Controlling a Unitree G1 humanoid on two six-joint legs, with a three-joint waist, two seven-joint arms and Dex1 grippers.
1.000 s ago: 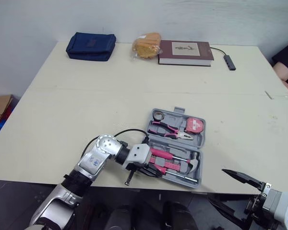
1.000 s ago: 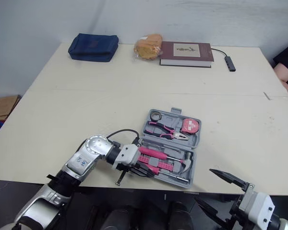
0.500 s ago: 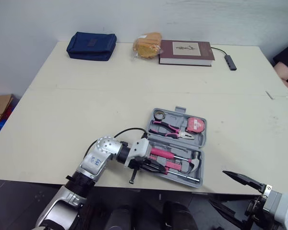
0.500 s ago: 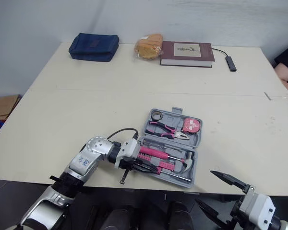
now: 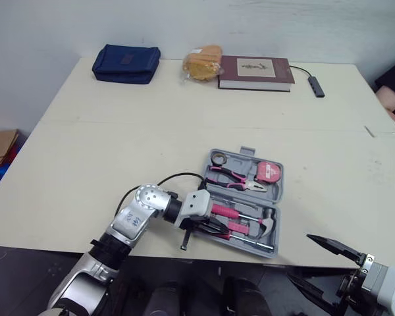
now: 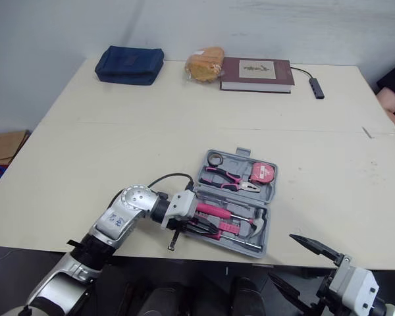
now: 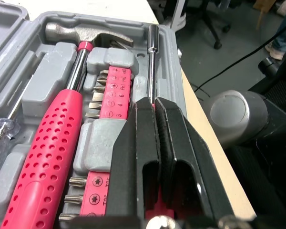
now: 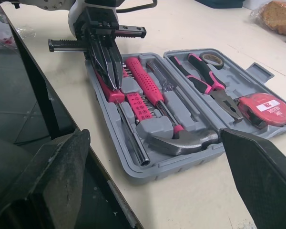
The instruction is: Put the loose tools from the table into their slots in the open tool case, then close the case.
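Pale counter (image 5: 105, 151) is seen carrying the open case (image 8: 190, 160). Over the last second the left end effector (image 7: 151, 107) has been pushed further in across the case's near row, fingers pressed together, apparently on nothing. The driver (image 7: 153, 62) lies directly beneath it, with the hammer (image 7: 47, 143) just beside. No loose tool is seen, so slotting is judged nearly done, with the closing left. The right end effector (image 6: 299, 266) is held with fingers apart, well away from the case.

Grey tool case (image 5: 278, 197), pink-handled hammer (image 7: 47, 148)
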